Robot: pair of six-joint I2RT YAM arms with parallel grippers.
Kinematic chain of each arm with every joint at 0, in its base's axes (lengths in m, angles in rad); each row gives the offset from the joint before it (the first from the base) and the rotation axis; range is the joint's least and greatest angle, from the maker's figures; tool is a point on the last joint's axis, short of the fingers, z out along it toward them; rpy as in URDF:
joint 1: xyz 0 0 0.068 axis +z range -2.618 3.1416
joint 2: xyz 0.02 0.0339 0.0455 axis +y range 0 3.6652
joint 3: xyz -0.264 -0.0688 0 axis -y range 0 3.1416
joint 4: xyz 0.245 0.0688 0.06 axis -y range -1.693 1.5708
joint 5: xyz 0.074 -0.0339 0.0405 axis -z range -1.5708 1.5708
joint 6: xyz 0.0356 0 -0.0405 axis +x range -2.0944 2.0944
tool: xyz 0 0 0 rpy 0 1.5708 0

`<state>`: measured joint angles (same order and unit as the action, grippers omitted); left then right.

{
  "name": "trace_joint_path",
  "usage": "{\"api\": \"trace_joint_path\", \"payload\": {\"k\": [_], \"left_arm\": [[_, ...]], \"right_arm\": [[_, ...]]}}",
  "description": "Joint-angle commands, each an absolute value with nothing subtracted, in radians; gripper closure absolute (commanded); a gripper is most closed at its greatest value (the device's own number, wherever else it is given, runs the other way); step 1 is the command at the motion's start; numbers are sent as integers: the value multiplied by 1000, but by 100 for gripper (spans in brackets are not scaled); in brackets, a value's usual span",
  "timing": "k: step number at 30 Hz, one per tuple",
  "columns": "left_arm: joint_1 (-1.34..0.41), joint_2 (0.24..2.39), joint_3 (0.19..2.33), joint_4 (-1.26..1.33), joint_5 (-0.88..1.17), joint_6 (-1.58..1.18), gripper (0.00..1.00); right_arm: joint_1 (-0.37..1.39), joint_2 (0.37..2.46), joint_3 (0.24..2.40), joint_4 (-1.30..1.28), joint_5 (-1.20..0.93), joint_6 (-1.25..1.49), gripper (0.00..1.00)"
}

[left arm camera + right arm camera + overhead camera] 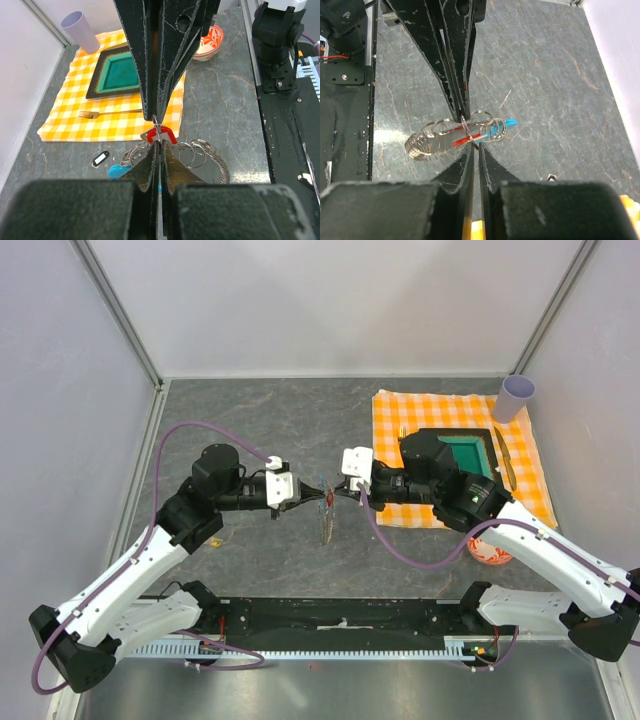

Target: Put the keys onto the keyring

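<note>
My two grippers meet tip to tip above the table's middle. In the left wrist view my left gripper [157, 143] is shut on a thin silver ring, in front of the key's red plastic head. The ring passes across that head up to the right gripper [155, 117], which is shut on it. The ring belongs to the keyring [197, 151], whose other rings, grey chain and blue piece [118, 171] hang below. In the right wrist view the right gripper [475, 148] pinches the ring beside the red key [460, 142]. From above, the left gripper [322, 496], the right gripper [336, 495] and the hanging keyring [325, 526] show.
An orange checked cloth [400, 410] at the right holds a green plate [470, 452] and a fork [107, 113]. A lilac cup [517, 397] stands at its far corner, and a red-and-white bowl [490, 552] is near the right arm. A black-and-white fob [100, 159] lies on the table.
</note>
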<state>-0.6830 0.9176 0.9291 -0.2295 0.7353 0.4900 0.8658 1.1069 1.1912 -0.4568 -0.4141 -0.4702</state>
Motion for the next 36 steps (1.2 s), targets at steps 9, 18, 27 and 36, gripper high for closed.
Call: {"api": "trace_joint_path", "payload": {"k": [9,18,27,36], "left_arm": [[-689,920,951,-184,762,492,98],[-689,951,979,-229,772,495,98],[-692,977,1000,-267,784,500,98],[-698,993,1014,-293,781,506,98]], "right_arm": [[859,1114,1219,-434,-489,-469,100],[859,1121,1243,-437,-509,-479,100],[859,1126,1262,-439,-518,-488,100],[861,1123,1281,-437,-522,-489,100]]}}
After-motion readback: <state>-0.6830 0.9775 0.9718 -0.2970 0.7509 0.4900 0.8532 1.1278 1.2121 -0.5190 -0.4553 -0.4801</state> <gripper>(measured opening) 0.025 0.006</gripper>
